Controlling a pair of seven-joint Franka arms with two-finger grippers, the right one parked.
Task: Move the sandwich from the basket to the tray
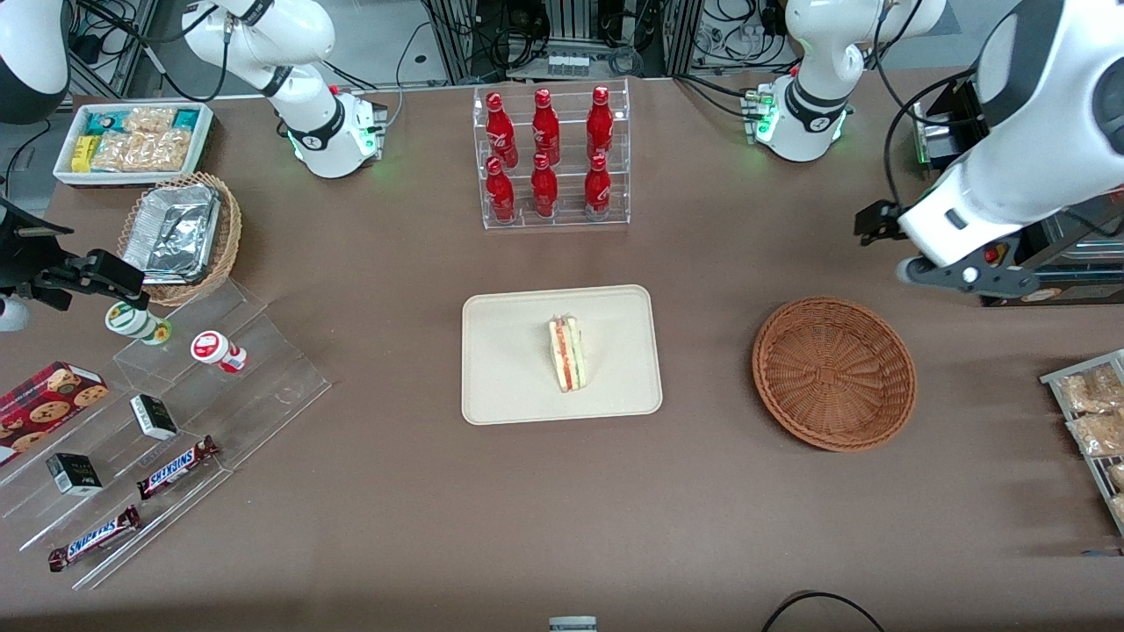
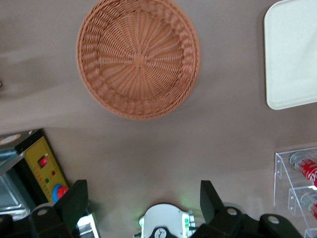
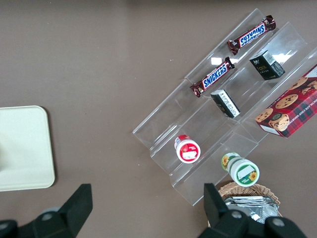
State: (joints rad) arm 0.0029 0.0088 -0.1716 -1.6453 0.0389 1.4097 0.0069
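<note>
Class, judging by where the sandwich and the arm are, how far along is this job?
Done: the triangular bread sandwich with red and green filling lies on the flat cream-beige tray; the round reddish-brown wicker basket is empty. In hand: nothing; the left arm's end effector is open above the table near the basket. Left: nothing visible.

1. One sandwich, on one cream tray.
2. One reddish-brown wicker basket; one tan wicker basket holding foil trays.
3. Six red bottles in one clear rack.
4. Two Snickers bars.
5. Two small dark boxes.
6. Two round lidded cups.
7. One cookie box.
8. One left gripper, fingers apart, high above the table, farther from the front camera than the reddish-brown basket.
</note>
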